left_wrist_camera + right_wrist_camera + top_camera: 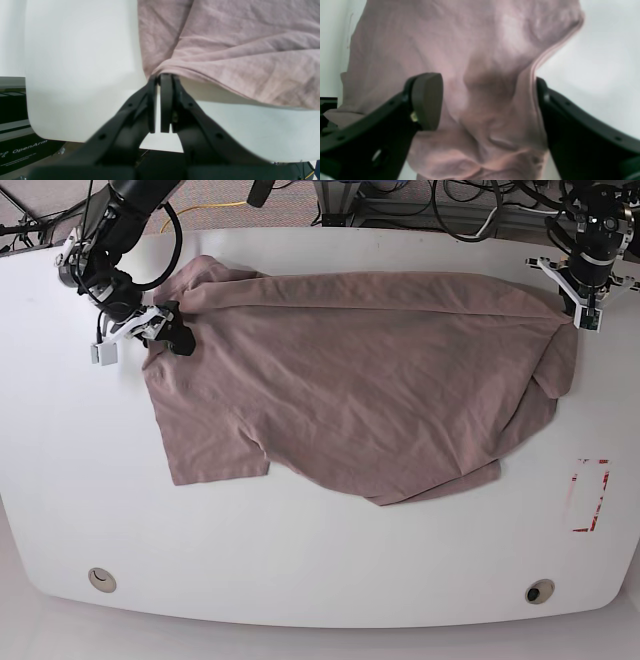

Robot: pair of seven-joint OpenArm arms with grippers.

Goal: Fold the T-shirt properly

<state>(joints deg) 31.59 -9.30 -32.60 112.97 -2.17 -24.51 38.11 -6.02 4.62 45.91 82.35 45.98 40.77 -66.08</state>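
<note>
A: Where's the T-shirt [360, 380]?
B: Spread across the table [300, 560], mostly the far half. Near half bare.
A: Arms?
B: Right gripper [165, 328] at the shirt's left edge in the base view, left gripper [578, 315] at its far right corner.

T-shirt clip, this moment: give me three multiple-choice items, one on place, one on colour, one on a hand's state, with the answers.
1. Where on the white table does the T-shirt lie?
A. far half
B. near edge
C. hanging off the right end

2. What colour is the T-shirt?
A. navy
B. dusty pink-brown
C. green

3. How is the left hand?
A. wide open above the cloth
B. shut on the T-shirt's edge
C. off the table

Answers:
1 A, the base view shows the T-shirt spread toward the far side, with bare table in front.
2 B, plain mauve in every view.
3 B, the left wrist view shows the jaws together with cloth pinched at their tips.
</note>
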